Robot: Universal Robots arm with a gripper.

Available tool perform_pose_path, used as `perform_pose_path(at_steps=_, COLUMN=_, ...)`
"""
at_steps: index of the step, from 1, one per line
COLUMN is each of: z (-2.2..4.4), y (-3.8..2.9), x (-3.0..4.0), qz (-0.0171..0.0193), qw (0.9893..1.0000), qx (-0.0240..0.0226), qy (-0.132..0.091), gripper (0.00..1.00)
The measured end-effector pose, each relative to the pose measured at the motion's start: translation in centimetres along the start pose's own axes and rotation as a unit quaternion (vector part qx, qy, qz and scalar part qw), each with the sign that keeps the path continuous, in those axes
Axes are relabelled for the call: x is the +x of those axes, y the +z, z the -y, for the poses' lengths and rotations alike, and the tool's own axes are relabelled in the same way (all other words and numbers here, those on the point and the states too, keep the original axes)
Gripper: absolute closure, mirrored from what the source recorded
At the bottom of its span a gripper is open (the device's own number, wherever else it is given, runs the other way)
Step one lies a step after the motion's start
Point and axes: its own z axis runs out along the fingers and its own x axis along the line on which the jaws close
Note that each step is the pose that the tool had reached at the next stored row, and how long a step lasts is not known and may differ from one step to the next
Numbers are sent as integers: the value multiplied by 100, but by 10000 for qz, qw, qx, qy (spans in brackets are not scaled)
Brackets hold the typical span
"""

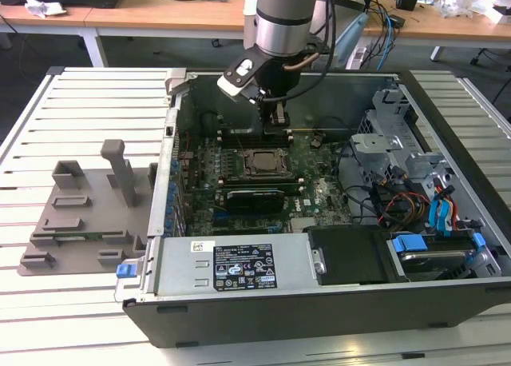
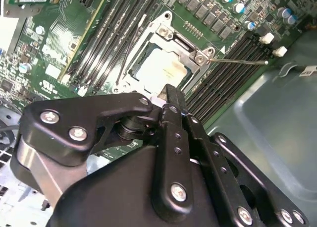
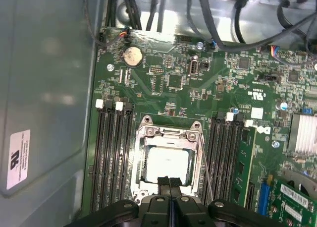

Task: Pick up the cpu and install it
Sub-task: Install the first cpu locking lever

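The gripper [image 3: 170, 183] is closest in both wrist views, its two black fingers pressed together with nothing between them. Their tips hang at the edge of the cpu [image 3: 167, 163], which lies flat inside the socket frame [image 3: 148, 134] on the motherboard [image 3: 173, 81]; contact cannot be told. In the exterior view's upper middle, the arm reaches into the open computer case [image 1: 319, 306].

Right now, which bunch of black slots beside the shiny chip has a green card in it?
The bunch away from the grey case wall: a green card stands in its outer slot. The bunch by the wall holds none.
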Motion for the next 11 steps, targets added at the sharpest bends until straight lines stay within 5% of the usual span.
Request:
perform_pose_path(at_steps=3, z=-2, y=0, x=0, qz=9, qw=9995, qx=-6, qy=-314, gripper=89)
perform_pose_path(at_steps=7, z=-3, y=2, x=0, qz=22, qw=9971, qx=-13, qy=-754, gripper=89)
perform_pose_path(at_steps=11, z=-4, y=3, x=0, qz=36, qw=9922, qx=-21, qy=-1249, gripper=89)
